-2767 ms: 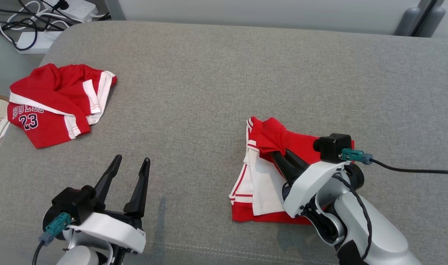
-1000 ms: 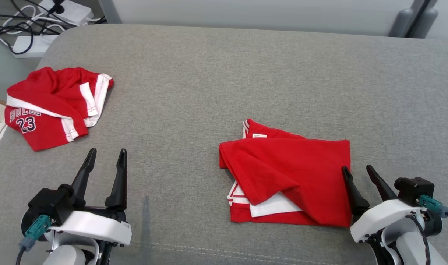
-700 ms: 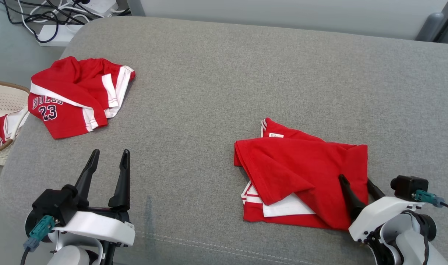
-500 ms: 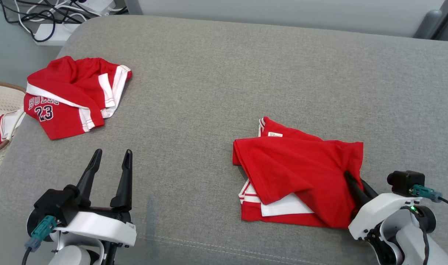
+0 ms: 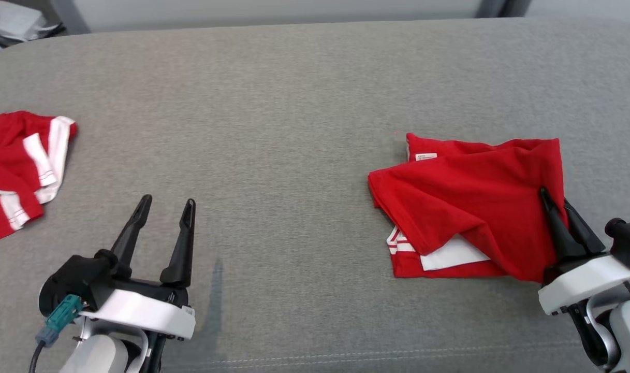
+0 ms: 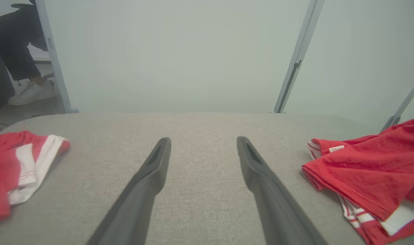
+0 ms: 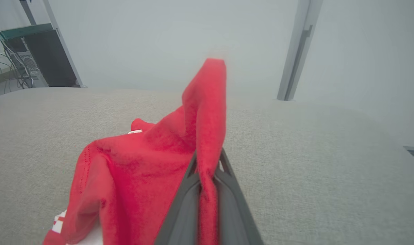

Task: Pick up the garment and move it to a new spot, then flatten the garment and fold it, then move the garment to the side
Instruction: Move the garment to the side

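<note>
Left edge of the head view: a second red jersey (image 5: 19,166) lay crumpled, well apart from the work.

Lower left: the left end effector (image 5: 168,200) stood wide and empty over the cushion (image 5: 294,103).

Right of centre: the garment (image 5: 465,202) lay folded, a red layer on top and a white-trimmed layer showing at its lower edge.

Lower right: the right end effector (image 5: 553,196) was clamped narrow on the garment's right edge. The right wrist view showed that edge standing up between the jaws.

Assessment: the fold appeared complete, and the shift to the side was the step in hand.

Recommendation: carry low and slow toward the side. The pinch may hold only the upper layers, and the fold could open. Whether the bottom layer was caught could not be told.
</note>
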`<state>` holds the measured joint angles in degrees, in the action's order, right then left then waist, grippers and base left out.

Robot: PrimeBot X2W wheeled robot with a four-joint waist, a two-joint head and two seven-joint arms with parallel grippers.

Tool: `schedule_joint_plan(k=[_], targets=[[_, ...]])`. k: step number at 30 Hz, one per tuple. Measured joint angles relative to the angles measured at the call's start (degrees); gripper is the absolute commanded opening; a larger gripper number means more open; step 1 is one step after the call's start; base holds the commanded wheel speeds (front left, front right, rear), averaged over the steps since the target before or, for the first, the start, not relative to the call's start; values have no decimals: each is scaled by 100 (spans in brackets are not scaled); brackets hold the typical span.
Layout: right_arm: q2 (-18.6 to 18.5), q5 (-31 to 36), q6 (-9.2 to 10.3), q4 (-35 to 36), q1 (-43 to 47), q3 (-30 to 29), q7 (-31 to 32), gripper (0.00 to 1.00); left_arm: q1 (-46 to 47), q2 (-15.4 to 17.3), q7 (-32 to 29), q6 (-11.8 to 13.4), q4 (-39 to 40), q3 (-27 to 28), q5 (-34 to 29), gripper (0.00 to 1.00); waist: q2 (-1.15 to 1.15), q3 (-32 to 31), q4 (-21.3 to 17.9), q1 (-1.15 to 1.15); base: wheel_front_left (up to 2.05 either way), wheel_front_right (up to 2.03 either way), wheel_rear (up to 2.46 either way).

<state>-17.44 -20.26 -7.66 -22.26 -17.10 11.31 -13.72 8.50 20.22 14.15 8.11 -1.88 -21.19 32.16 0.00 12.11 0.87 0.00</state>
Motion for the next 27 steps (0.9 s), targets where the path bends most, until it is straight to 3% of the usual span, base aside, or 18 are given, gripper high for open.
schedule_joint_plan(k=[9,14,19,27], targets=[[103,176,0,724,290,-137,144,0,216,216,-149,2,202,20,-79,100,0,246,-1085,0,0,0,0],[-227,187,1,812,-363,624,260,0,367,271,-244,3,323,18,-114,100,0,445,-1517,0,0,0,0],[-907,10,-1,716,-1762,1397,356,0,600,291,-261,-4,346,-22,-143,100,0,724,-1638,0,0,0,0],[-1642,-664,0,-311,-2605,1850,366,0,865,200,-227,-136,270,-162,-163,100,0,948,-1332,0,0,0,0]])
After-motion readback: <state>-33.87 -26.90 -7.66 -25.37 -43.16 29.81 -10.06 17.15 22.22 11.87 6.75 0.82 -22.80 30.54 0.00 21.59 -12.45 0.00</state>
